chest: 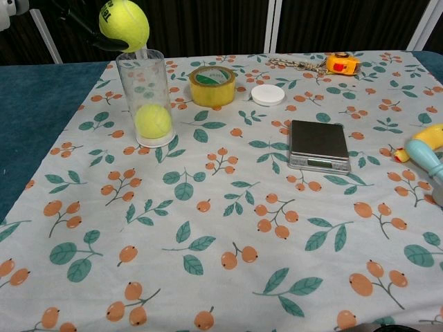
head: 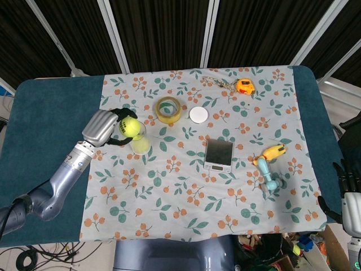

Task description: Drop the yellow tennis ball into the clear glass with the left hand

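Note:
My left hand (head: 106,127) grips a yellow tennis ball (head: 131,126) between its dark fingers, right over the mouth of the clear glass (head: 140,144). In the chest view the held ball (chest: 124,24) sits just above the rim of the tall glass (chest: 144,76), with the dark fingers (chest: 104,40) behind it. A second yellow ball (chest: 152,121) lies at the bottom of the glass. My right hand (head: 346,182) hangs off the table's right edge, holding nothing, with its fingers apart.
A yellow tape roll (chest: 212,86) and a white round lid (chest: 268,95) lie right of the glass. A silver scale (chest: 318,144) sits mid-table. An orange tape measure (chest: 342,63) is at the back right, and a yellow toy and a light blue one at the right.

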You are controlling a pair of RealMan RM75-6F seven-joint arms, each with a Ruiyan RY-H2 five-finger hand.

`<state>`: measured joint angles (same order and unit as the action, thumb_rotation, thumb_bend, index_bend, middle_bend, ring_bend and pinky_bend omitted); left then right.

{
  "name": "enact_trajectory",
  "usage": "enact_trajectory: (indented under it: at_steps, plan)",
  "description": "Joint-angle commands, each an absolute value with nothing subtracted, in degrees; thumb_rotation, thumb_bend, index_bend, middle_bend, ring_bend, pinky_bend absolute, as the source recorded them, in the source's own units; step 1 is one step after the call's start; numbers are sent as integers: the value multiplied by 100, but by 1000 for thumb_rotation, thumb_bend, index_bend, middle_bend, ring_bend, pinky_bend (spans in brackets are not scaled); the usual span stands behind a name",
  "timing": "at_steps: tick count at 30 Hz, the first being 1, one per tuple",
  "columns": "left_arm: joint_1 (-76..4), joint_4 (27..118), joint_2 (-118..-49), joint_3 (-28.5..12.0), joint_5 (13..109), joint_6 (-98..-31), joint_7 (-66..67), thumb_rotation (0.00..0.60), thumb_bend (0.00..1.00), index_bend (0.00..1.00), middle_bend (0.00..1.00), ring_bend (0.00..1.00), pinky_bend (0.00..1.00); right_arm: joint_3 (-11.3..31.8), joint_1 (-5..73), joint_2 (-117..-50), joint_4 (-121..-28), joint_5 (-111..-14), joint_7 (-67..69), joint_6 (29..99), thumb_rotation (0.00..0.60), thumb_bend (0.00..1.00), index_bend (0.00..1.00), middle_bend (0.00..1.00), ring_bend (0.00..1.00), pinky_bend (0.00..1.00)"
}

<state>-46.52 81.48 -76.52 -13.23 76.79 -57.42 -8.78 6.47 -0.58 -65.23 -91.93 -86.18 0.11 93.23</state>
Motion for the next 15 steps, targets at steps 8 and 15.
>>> enact_trajectory:
  at_steps: [8,15]
  plan:
    - [-4639,8145,-7654,-1335,7615,-5716,-850,600,401,485,530,455,604,638,-62,-6517,-9207,-8639,19,9333,600,214,0,0,87,190]
    - [-4644,8205,-7600,-1337,7685,-5740,-832,600,401,485,530,455,604,648,-66,-6518,-9198,-8617,10,9337,600,214,0,0,87,190]
